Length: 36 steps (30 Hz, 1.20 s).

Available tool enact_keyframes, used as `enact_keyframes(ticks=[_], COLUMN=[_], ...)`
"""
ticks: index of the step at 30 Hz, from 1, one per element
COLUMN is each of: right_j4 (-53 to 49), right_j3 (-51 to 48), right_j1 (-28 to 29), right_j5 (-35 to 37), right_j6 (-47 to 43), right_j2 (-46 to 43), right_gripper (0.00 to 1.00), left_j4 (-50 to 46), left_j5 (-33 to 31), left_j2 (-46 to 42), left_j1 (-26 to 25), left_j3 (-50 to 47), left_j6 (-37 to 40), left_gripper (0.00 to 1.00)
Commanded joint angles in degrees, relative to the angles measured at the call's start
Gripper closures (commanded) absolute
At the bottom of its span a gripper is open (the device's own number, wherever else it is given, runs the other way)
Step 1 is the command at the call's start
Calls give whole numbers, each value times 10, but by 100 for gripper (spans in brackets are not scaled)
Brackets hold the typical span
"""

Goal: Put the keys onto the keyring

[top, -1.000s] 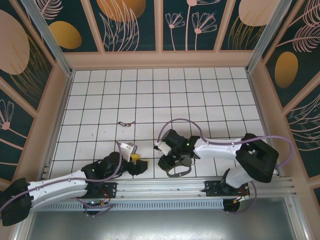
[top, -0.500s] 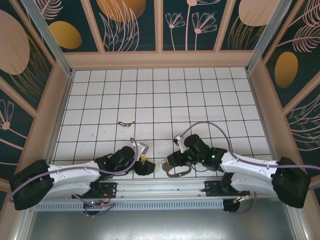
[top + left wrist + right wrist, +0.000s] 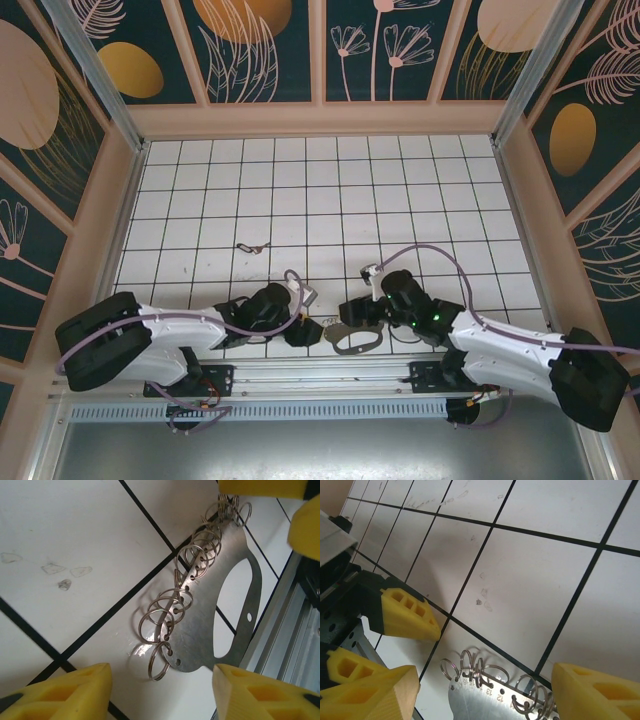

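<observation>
The keyring [image 3: 357, 341] is a flat grey metal oval plate [image 3: 227, 610] with several split rings [image 3: 165, 615] along one edge, lying on the tiles by the near rail. My left gripper [image 3: 303, 332] is open at its left end, the end ring between its yellow fingers [image 3: 65, 692]. My right gripper [image 3: 352, 312] is open just behind the plate [image 3: 485, 702], with its yellow fingers [image 3: 597, 692] standing either side of the ringed edge. The keys [image 3: 252, 246] lie as a small dark cluster on the tiles, farther back and to the left, away from both grippers.
The metal rail [image 3: 330, 372] runs right along the near side of the keyring. In the right wrist view the left gripper's yellow fingers [image 3: 407, 615] stand close by, on the left. Open white tiles [image 3: 320, 190] stretch to the far wall.
My left gripper has swung right, up to the keyring's left end. The right arm has lifted its gripper a little and shifted it slightly right and its jaws have widened. The keyring and keys have stayed put.
</observation>
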Motion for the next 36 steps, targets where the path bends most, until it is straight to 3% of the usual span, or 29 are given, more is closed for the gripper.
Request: enact_keyframes(ticks=[1, 7, 22, 30, 36], right_j4=[12, 5, -24, -46, -53], right_j3=[-12, -16, -16, -19, -16], right_j1=[-11, -26, -37, -40, -44], right_j5=[18, 9, 10, 12, 13], right_j6=[5, 0, -11, -13, -17], right_j2=[-27, -38, -57, -77, -79], right_gripper=[29, 28, 28, 28, 28], left_j4=[16, 16, 29, 44, 34], left_j5=[30, 41, 59, 62, 57], left_j2=[17, 37, 62, 78, 62], left_j1=[1, 1, 1, 1, 0], left_j3=[16, 30, 34, 34, 33], left_j6=[21, 32, 33, 30, 31], left_gripper=[47, 50, 70, 72, 84])
